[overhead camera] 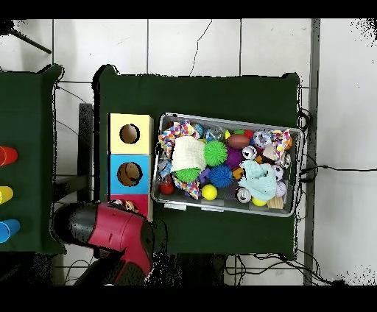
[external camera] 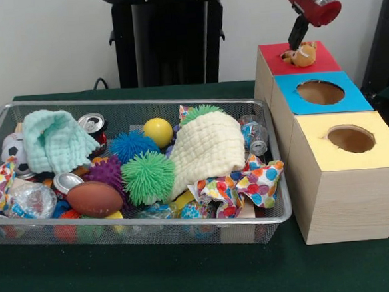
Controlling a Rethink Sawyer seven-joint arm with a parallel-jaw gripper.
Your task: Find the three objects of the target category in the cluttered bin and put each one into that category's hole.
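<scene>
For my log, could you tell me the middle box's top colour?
Blue top, clearest in the front view.

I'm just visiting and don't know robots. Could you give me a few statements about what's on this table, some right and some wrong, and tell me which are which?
1. The gripper is above the red-topped box. True.
2. A small tan plush toy sits on the yellow-topped box. False: it is on the red-topped box.
3. The wire bin is left of the boxes in the front view. True.
4. The green spiky ball lies on the blue-topped box. False: it is in the bin.
</scene>
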